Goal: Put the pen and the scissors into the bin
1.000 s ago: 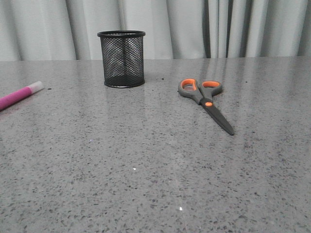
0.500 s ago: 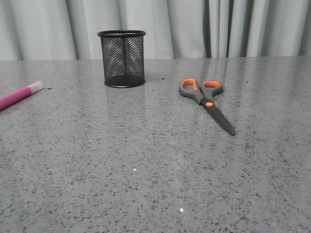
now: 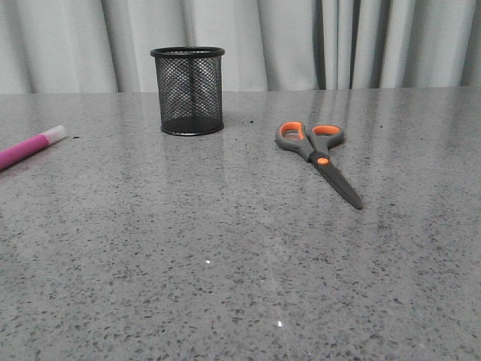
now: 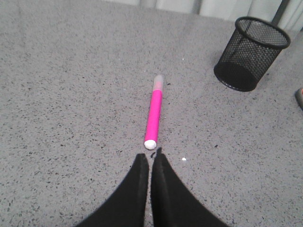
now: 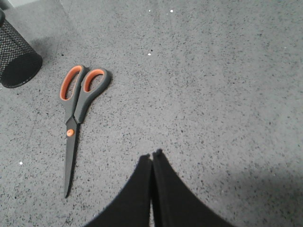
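Note:
The pink pen (image 3: 30, 147) with a pale cap lies flat at the table's far left; in the left wrist view the pen (image 4: 155, 112) lies just beyond my left gripper (image 4: 150, 154), which is shut and empty above the table. The scissors (image 3: 319, 156) lie flat and closed right of centre, handles toward the back. In the right wrist view the scissors (image 5: 75, 120) lie well to the side of my right gripper (image 5: 152, 155), which is shut and empty. The black mesh bin (image 3: 189, 91) stands upright at the back; it also shows in the left wrist view (image 4: 250, 53) and the right wrist view (image 5: 15, 55).
The grey speckled table (image 3: 225, 256) runs back to pale curtains (image 3: 301, 41). Neither arm shows in the front view.

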You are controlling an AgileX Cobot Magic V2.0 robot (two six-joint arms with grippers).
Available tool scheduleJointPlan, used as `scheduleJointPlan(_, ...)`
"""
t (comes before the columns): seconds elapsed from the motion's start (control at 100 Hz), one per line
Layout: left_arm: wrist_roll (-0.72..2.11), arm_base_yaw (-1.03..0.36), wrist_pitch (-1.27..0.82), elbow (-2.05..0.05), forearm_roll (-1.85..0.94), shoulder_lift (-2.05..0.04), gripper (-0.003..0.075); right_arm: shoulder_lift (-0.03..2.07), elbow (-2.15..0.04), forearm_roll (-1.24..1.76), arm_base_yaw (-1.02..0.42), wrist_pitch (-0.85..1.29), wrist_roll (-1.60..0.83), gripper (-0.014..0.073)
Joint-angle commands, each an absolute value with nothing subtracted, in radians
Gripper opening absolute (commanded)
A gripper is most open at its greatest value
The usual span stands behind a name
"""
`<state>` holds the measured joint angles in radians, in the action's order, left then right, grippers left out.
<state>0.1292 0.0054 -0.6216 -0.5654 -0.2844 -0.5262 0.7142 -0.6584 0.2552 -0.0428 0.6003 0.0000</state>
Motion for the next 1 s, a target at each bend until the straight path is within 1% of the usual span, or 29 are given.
scheduleJointPlan(0.0, 0.163, -0.001, -0.576, -0.636, -0.297, -0.585, -0.0018, 0.753, -0.730, 0.257, -0.040, 0.565, -0.020, -0.0046)
scheduleJointPlan(0.08, 0.222, -0.001, -0.578, -0.661, -0.310, -0.626, -0.0011, 0.763, -0.744, 0.276, -0.040, 0.568, -0.039, 0.0021)
scheduleJointPlan(0.14, 0.261, -0.001, -0.578, -0.681, -0.332, -0.652, 0.0021, 0.765, -0.746, 0.295, -0.040, 0.566, -0.057, 0.0123)
scheduleJointPlan(0.19, 0.298, -0.001, -0.578, -0.696, -0.358, -0.675, 0.0071, 0.765, -0.746, 0.296, -0.040, 0.566, -0.060, 0.0223)
scheduleJointPlan(0.25, 0.331, -0.001, -0.580, -0.714, -0.383, -0.705, 0.0154, 0.765, -0.746, 0.296, -0.040, 0.564, -0.060, 0.0344)
scheduleJointPlan(0.3, 0.345, -0.001, -0.585, -0.732, -0.401, -0.731, 0.0218, 0.765, -0.746, 0.296, -0.040, 0.560, -0.061, 0.0397)
scheduleJointPlan(0.36, 0.378, -0.001, -0.609, -0.762, -0.420, -0.769, 0.0286, 0.765, -0.746, 0.296, -0.040, 0.557, -0.061, 0.0402)
scheduleJointPlan(0.43, 0.438, -0.001, -0.660, -0.806, -0.449, -0.815, 0.0330, 0.765, -0.746, 0.296, -0.040, 0.556, -0.061, 0.0400)
scheduleJointPlan(0.62, 0.479, -0.001, -0.736, -0.925, -0.460, -0.977, 0.0330, 0.765, -0.746, 0.296, -0.040, 0.556, -0.062, 0.0400)
scheduleJointPlan(0.77, 0.583, -0.001, -0.789, -1.008, -0.484, -1.119, 0.0332, 0.765, -0.746, 0.296, -0.040, 0.555, -0.067, 0.0400)
scheduleJointPlan(0.99, 0.625, -0.020, -0.839, -1.099, -0.486, -1.322, 0.0363, 0.765, -0.746, 0.296, -0.040, 0.551, -0.067, 0.0400)
